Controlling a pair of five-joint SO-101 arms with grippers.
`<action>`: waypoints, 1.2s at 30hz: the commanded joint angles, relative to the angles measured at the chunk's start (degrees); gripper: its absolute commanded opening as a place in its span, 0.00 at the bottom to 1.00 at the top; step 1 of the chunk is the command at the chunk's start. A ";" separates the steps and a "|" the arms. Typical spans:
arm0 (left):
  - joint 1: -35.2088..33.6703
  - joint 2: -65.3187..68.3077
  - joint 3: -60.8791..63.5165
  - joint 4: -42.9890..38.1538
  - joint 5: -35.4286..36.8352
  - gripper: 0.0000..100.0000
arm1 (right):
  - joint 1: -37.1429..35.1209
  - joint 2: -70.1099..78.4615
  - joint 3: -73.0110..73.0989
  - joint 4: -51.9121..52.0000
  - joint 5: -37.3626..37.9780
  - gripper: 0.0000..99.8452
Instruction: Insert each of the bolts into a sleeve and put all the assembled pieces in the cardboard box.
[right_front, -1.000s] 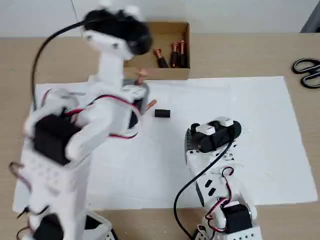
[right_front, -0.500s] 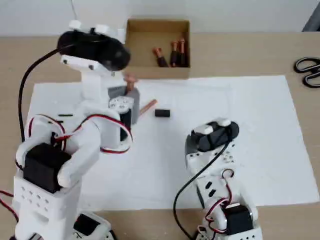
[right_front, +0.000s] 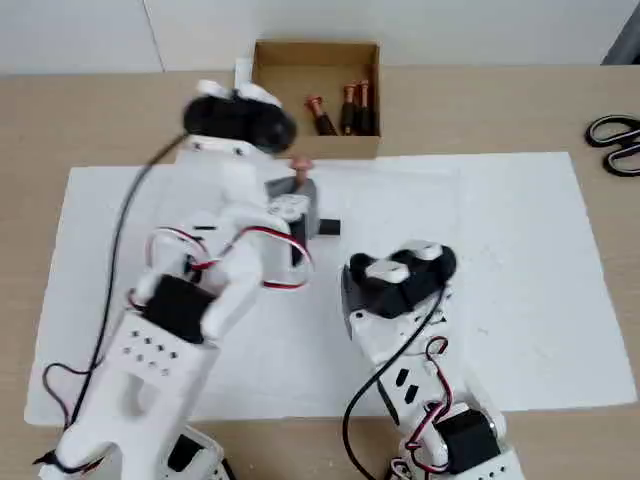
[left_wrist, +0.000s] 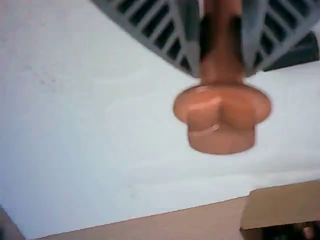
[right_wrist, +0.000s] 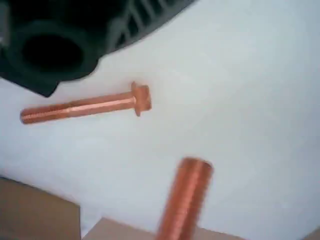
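Note:
My left gripper (right_front: 300, 188) is shut on a copper bolt (right_front: 298, 164) just short of the cardboard box (right_front: 268, 100). In the left wrist view the grey jaws of the left gripper (left_wrist: 222, 35) clamp the shaft, and the bolt's flanged head (left_wrist: 221, 117) sticks out. Three assembled pieces (right_front: 342, 108) lie in the box. A black sleeve (right_front: 327, 227) lies on the paper beside the left gripper. My right arm (right_front: 400, 275) hangs nearer the front. Its wrist view shows a black sleeve bore (right_wrist: 47, 52) against a dark ribbed jaw, a loose bolt (right_wrist: 85, 107) on the paper and a threaded shaft (right_wrist: 185, 197).
A white paper sheet (right_front: 500, 260) covers the middle of the wooden table (right_front: 480, 110). Scissors (right_front: 615, 140) lie at the far right edge. The left arm's body (right_front: 200, 300) crosses the left half of the sheet.
The left arm swung left, then right toward the middle, keeping its bolt. It now covers the loose bolt beside the sleeve. The right arm shifted a little to the left.

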 joint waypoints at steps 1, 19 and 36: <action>2.02 -1.76 2.86 -9.76 0.26 0.01 | -0.31 -0.75 -3.08 -1.89 -4.04 0.00; 8.26 -8.09 6.02 -15.12 -1.41 0.01 | -0.31 -0.75 0.18 -2.42 -4.84 0.00; 9.14 -14.15 23.87 -35.52 -8.44 0.01 | -0.40 -0.75 0.26 -2.42 -4.84 0.00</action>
